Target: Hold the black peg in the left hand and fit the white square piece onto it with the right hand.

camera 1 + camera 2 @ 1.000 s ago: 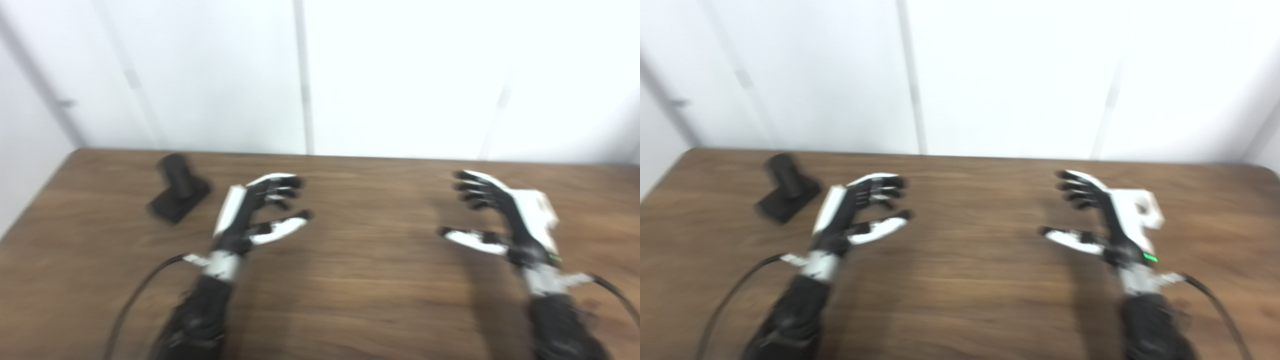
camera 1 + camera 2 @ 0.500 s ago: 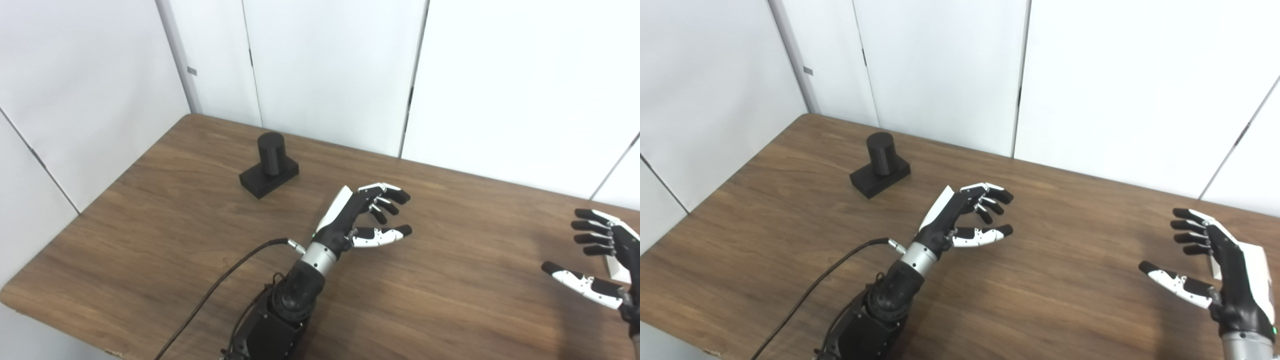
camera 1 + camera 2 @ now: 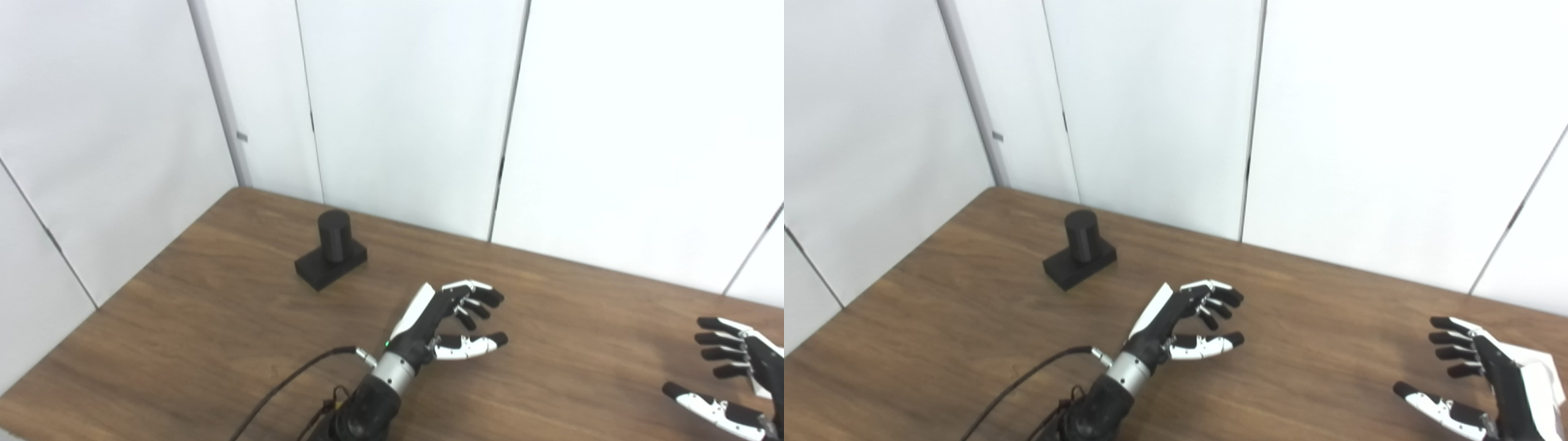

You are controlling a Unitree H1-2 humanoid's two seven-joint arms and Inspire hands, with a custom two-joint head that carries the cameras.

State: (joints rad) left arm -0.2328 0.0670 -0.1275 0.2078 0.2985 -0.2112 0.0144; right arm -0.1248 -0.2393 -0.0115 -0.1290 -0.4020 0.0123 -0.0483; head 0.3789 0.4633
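The black peg [image 3: 334, 236] stands upright on its square black base [image 3: 331, 270] at the far left of the wooden table [image 3: 202, 318]. My left hand [image 3: 452, 320] hovers open to the right of the peg and nearer to me, well apart from it and holding nothing. My right hand [image 3: 1476, 380] is open at the bottom right edge, partly cut off. A white shape [image 3: 1542, 362] shows just behind it. I cannot tell the white square piece from the hand's white back there.
White wall panels [image 3: 404, 110] rise right behind the table's far edge. The table's left edge [image 3: 110, 300] runs diagonally near the peg. A black cable [image 3: 288, 392] trails from my left wrist toward the bottom edge.
The whole picture has swung left and then tilted up, so the camera moved. Both hands keep their open poses, and the peg stays in its place on the table.
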